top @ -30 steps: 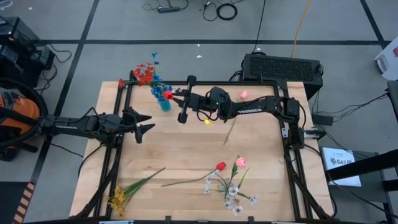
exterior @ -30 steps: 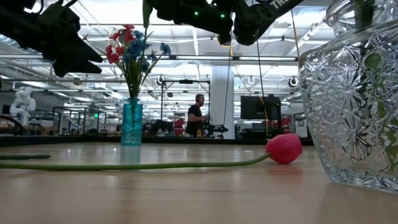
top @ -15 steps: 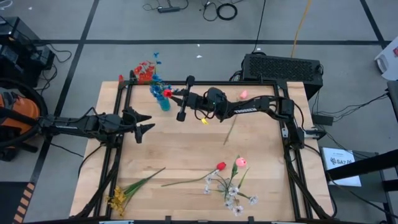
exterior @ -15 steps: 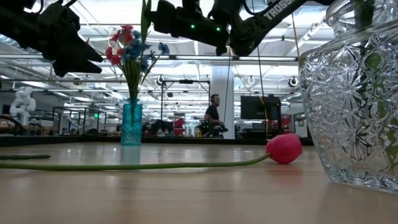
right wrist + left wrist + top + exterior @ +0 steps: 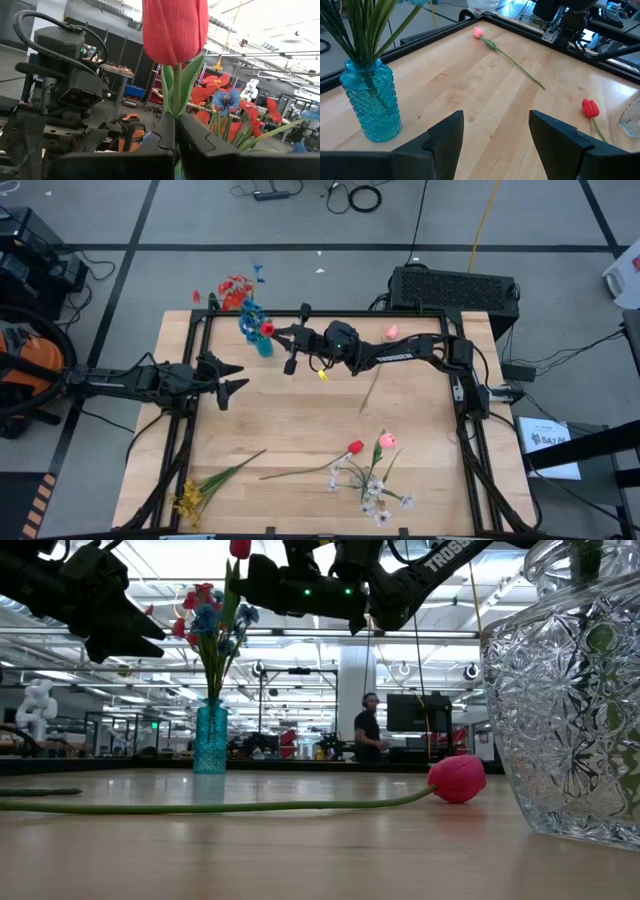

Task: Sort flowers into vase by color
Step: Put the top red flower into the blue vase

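A teal cup point(image 5: 264, 346) at the far left of the table holds red and blue flowers point(image 5: 238, 295); it also shows in the low view as the cup point(image 5: 212, 740). My right gripper point(image 5: 274, 332) hovers just above and beside it, shut on a red tulip point(image 5: 175, 27), seen too as the tulip point(image 5: 240, 548). The tulip's stem runs down among the bouquet stems; I cannot tell whether its end is inside the cup. My left gripper point(image 5: 495, 135) waits open at the table's left point(image 5: 235, 377), holding nothing. My right gripper pinches the red tulip's green stem point(image 5: 176, 100), a little below the bud, between its two fingers point(image 5: 162, 132). The fingers come about level from the table's right side and lie across the stem. The bud stands upright above them, clear of the table.
A pink tulip point(image 5: 392, 332) lies at the far right, its stem pointing inward. Near the front edge lie a red tulip point(image 5: 355, 447) and yellow sprigs point(image 5: 190, 500). A clear glass vase point(image 5: 565, 690) stands close to the low camera, holding a pink tulip and white blossoms.
My right gripper has moved toward the table's far left and a little down, closing on the teal cup, rolling slightly, still shut on the red tulip. The tulip's bud now shows above the bouquet in the low view. The bouquet's heads have shifted a little leftward.
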